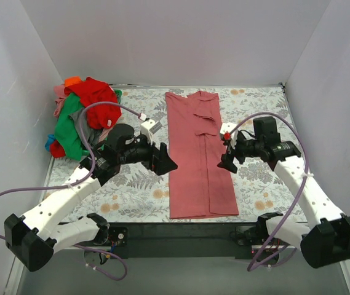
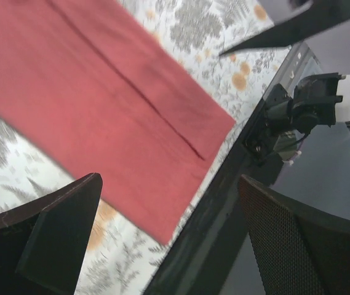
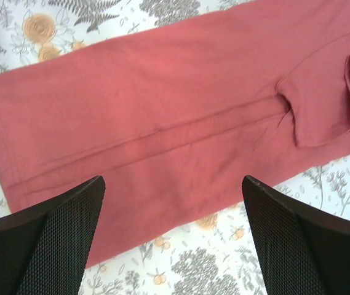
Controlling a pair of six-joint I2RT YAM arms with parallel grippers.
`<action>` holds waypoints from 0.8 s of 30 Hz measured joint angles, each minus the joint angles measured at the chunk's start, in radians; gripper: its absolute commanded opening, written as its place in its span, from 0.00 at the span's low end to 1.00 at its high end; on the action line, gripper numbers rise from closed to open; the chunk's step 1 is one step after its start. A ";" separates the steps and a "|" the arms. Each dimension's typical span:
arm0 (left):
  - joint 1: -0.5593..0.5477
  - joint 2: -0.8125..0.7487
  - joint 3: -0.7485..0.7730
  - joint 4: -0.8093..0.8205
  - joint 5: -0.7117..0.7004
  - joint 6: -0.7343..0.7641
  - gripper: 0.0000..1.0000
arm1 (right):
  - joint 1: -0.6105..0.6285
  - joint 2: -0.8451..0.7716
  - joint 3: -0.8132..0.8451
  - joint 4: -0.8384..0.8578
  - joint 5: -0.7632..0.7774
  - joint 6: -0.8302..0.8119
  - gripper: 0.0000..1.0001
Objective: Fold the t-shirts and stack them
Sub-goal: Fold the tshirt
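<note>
A dusty salmon-pink t-shirt (image 1: 198, 157) lies flat on the floral table cover (image 1: 131, 190), folded lengthwise into a long strip with both sleeves tucked in. It also shows in the left wrist view (image 2: 101, 98) and in the right wrist view (image 3: 162, 117). My left gripper (image 1: 165, 163) hovers open and empty at the strip's left edge. My right gripper (image 1: 228, 161) hovers open and empty at its right edge. A heap of red, green, orange and pink t-shirts (image 1: 82, 114) sits at the back left.
White walls close in the table on the left, back and right. The table's dark front edge (image 2: 224, 203) runs just below the shirt's hem. Lilac cables loop from both arms.
</note>
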 measured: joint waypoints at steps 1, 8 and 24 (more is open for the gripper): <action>0.000 0.003 0.030 0.006 0.002 0.034 0.92 | -0.006 -0.035 -0.029 -0.007 0.000 -0.009 0.98; 0.000 -0.021 0.034 0.043 0.005 0.246 0.91 | -0.032 -0.185 -0.162 -0.019 -0.003 -0.057 0.98; -0.054 -0.209 -0.272 0.017 -0.121 0.608 0.94 | -0.036 -0.204 -0.303 -0.045 -0.050 -0.194 0.98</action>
